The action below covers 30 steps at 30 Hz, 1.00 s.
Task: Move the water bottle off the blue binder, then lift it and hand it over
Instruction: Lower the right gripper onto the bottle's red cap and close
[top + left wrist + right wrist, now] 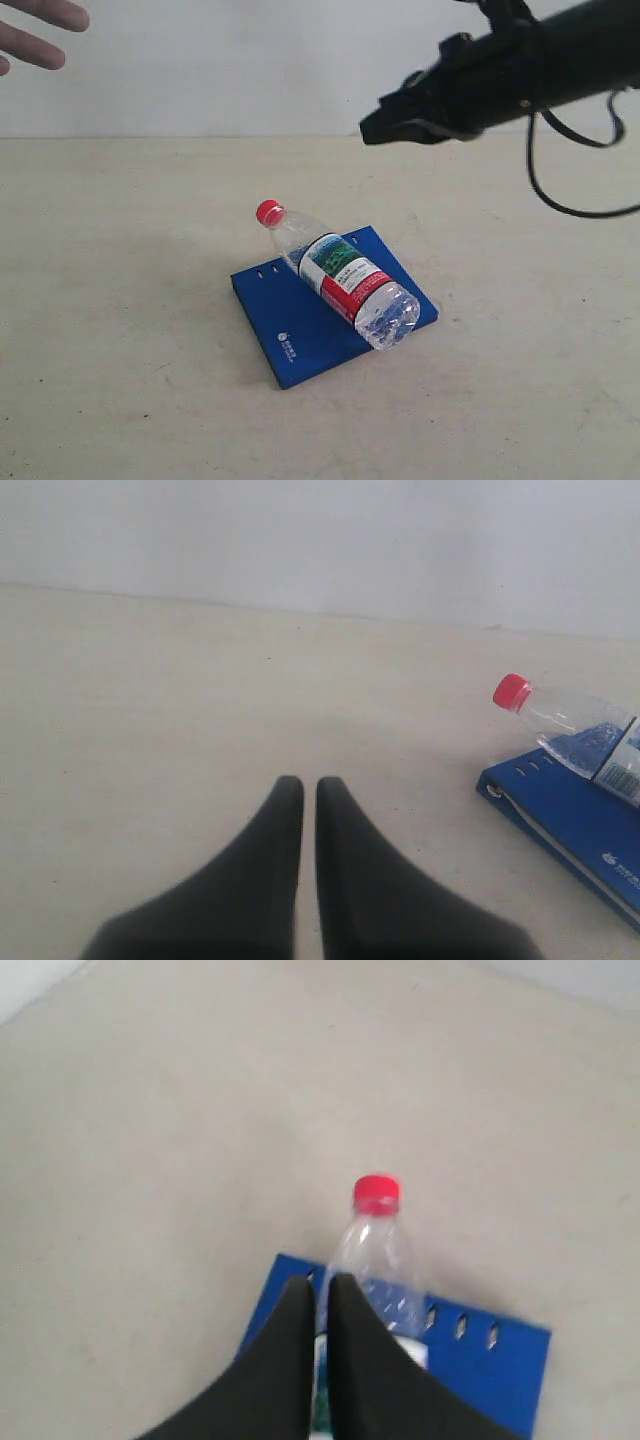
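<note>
The water bottle lies on its side across the blue binder, its red cap hanging past the slotted spine edge. My right gripper hovers well above and behind the bottle, shut and empty; its wrist view looks down on the bottle and the binder past the closed fingertips. My left gripper is shut over bare table, off to the side of the bottle and binder. It does not show in the exterior view.
A person's hand reaches in at the top left of the exterior view. The beige table spreads around the binder, with a white wall behind. A black cable loops under the right arm.
</note>
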### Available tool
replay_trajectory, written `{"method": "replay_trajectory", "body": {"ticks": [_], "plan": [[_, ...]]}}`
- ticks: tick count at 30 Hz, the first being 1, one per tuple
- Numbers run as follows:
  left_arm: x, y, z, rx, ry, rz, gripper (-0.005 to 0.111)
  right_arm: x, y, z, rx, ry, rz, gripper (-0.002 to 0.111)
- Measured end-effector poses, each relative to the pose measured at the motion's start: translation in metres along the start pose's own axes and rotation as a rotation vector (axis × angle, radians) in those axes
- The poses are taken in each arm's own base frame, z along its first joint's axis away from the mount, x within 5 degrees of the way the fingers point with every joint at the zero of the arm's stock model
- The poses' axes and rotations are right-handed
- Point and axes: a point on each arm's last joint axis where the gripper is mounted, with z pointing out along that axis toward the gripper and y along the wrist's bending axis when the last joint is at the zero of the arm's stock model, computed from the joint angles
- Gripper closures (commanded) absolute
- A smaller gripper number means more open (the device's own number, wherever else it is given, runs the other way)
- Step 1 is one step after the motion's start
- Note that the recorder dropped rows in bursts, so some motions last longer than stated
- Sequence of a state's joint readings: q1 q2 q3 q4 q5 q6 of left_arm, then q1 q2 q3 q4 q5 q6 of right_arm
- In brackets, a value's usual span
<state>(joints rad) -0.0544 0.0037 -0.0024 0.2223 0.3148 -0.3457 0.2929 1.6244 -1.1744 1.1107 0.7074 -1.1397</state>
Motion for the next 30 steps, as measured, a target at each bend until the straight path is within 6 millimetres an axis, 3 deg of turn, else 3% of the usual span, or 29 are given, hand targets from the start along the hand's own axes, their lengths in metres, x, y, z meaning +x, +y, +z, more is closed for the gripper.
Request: {"method": "replay_trajectory", "body": {"ticks": [2, 6, 8, 13, 14, 19, 26, 30], "plan": [[0.0, 0.0, 0.0, 0.0, 0.0, 0.0, 0.102, -0.012, -0.002, 0.02, 0.049, 0.008, -0.054, 0.093], [0.0, 0.0, 0.0, 0.0, 0.0, 0.0, 0.102, -0.011, -0.01, 0.062, 0.05, 0.097, -0.072, 0.062], [0.0, 0.0, 0.0, 0.0, 0.0, 0.0, 0.102, -0.011, -0.011, 0.082, 0.041, 0.122, -0.073, 0.051], [0.0, 0.0, 0.0, 0.0, 0.0, 0.001, 0.102, -0.014, -0.008, 0.133, 0.102, 0.187, -0.245, 0.05], [0.0, 0.0, 0.0, 0.0, 0.0, 0.001, 0.102, -0.009, -0.013, 0.148, 0.131, 0.226, -0.252, 0.05], [0.0, 0.0, 0.0, 0.0, 0.0, 0.001, 0.102, 0.004, -0.034, 0.182, 0.176, 0.28, -0.199, 0.05], [0.0, 0.0, 0.0, 0.0, 0.0, 0.001, 0.102, 0.009, -0.046, 0.209, 0.178, 0.287, -0.166, 0.05], [0.0, 0.0, 0.0, 0.0, 0.0, 0.001, 0.102, 0.016, -0.044, 0.209, 0.146, 0.349, -0.115, 0.05]]}}
